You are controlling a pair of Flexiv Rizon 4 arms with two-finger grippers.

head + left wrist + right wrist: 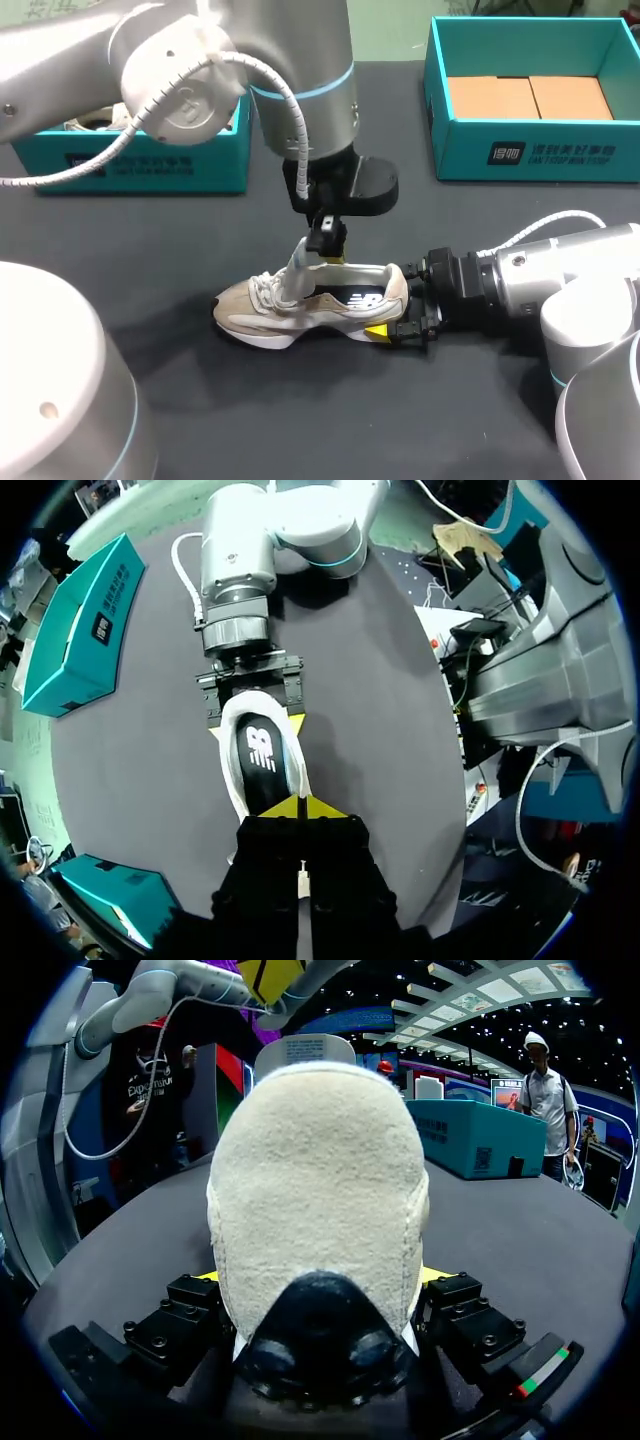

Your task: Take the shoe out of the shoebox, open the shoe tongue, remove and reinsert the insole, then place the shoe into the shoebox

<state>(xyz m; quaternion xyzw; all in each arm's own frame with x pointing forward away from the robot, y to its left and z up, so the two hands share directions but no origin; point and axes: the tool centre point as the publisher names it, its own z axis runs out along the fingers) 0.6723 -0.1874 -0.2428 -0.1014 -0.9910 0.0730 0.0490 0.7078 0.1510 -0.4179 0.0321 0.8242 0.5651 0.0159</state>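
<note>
Already we have the shoe (310, 305) out of the shoebox (530, 150) on the desk (200, 400), right jaws clamping its heel (320, 1210), left jaws pinching the tongue (297, 262) up; insole (262, 760) work and reboxing remain.

White print marks the shoebox (530, 152) front and the insole (262, 768), the logos legible.

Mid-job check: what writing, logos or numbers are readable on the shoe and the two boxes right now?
Right shoebox, front wall: white 得物 logo, dark lettering beside it.
Left shoebox, front wall: white print, blurred, unreadable.
Insole: white NB logo only, no readable words.
No numbers readable anywhere.
</note>
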